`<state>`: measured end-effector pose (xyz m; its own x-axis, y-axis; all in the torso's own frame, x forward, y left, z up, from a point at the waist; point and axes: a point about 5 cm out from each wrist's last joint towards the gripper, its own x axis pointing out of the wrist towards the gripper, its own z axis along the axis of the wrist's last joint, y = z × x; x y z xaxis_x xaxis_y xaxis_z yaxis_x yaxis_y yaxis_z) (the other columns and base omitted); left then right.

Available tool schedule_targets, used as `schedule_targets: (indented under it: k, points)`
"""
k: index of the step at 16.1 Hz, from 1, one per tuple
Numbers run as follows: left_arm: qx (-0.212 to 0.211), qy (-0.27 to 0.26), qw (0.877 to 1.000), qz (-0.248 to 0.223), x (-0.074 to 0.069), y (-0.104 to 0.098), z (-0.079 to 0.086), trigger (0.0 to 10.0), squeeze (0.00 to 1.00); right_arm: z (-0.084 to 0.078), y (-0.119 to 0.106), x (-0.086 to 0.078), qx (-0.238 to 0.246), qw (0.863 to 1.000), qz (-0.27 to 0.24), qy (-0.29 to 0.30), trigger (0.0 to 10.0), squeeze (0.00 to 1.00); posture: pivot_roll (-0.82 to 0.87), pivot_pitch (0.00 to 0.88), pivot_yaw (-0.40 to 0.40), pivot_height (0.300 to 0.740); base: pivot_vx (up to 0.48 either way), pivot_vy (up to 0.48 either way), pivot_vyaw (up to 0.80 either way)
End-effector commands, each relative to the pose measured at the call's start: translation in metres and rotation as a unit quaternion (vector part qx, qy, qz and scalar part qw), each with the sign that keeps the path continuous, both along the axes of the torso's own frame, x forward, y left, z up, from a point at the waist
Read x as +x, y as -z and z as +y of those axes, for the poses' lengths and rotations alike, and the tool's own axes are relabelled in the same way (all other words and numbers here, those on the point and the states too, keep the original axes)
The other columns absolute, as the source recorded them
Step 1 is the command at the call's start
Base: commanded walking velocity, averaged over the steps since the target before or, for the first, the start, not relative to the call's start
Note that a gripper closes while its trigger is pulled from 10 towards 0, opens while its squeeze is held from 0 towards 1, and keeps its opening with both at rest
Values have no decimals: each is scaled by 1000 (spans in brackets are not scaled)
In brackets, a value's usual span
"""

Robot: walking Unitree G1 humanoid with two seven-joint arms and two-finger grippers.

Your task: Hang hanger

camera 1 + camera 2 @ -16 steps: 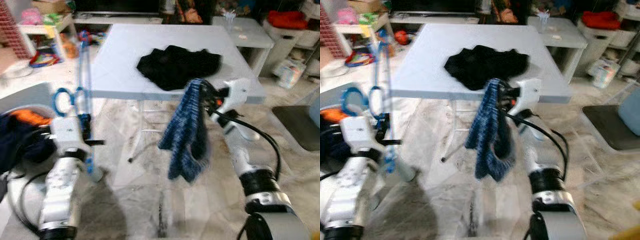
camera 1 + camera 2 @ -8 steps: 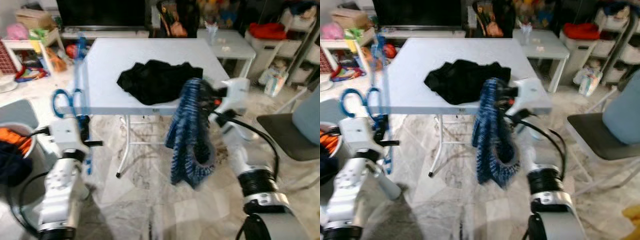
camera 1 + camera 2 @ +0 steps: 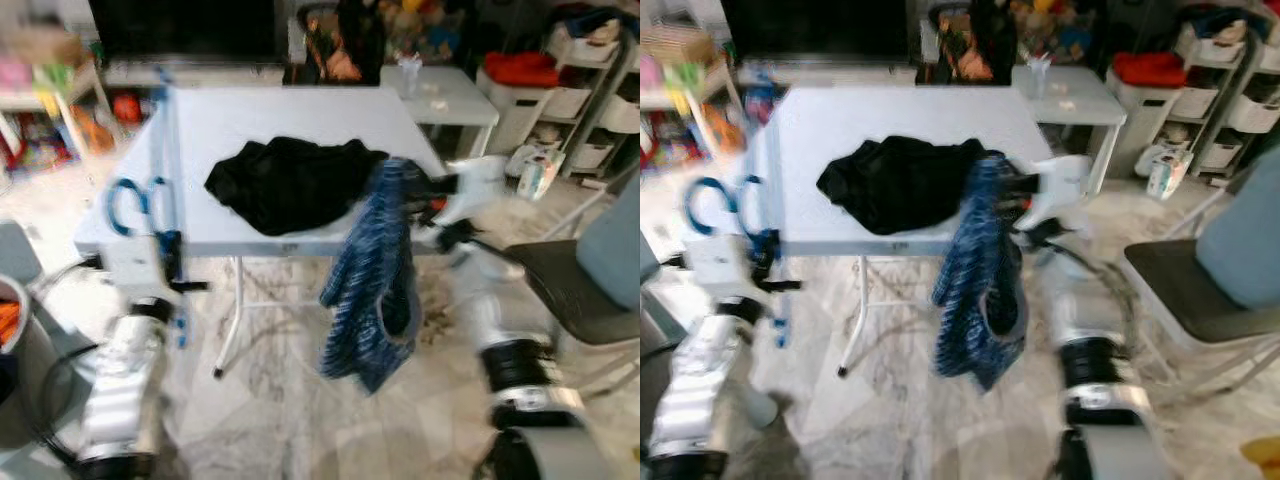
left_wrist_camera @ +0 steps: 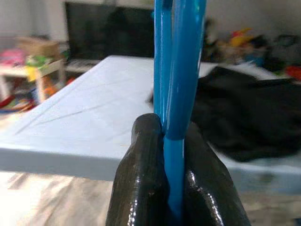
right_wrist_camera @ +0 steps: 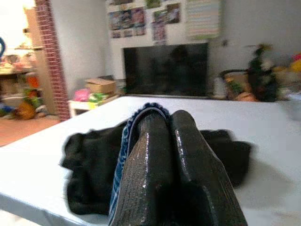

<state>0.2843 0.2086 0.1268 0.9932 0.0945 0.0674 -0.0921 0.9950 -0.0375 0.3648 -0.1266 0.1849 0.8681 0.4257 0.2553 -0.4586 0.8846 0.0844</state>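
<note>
The blue plastic hanger stands upright, pinched between the pressed-together fingers of the left gripper, just off the front left corner of the pale folding table. The right gripper clamps a blue patterned cloth, which dangles past the table's front right corner. A crumpled black garment lies near the table's front edge.
</note>
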Motion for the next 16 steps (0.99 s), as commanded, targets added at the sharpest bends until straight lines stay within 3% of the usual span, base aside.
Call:
schedule_targets:
  k: [1,4,5,7,13,16]
  points:
    - [-3,4,1000,7,-1,3,-7,10000,0,-14,4,-2,-7,1000,2,28,0,0,-28,0,-18,740,326,352,0]
    - [6,-1,999,34,-9,18,-6,10000,0,-12,38,-13,-27,998,40,45,0,0,-24,0,-15,740,260,404,0]
    - [12,-9,999,52,-15,28,-5,10000,0,-12,62,-22,-48,995,65,58,0,0,-18,0,-14,740,0,0,0]
    - [17,-25,998,58,-23,34,1,10000,0,-16,80,-30,-64,991,83,83,0,0,-11,0,-10,740,0,0,0]
    - [15,-36,998,47,-26,32,4,10000,0,-14,67,-24,-58,992,52,96,0,0,-6,0,-3,740,0,0,0]
    - [16,-29,999,43,-24,29,2,10000,0,-10,55,-20,-50,994,30,90,0,0,-1,0,-7,740,316,0,181]
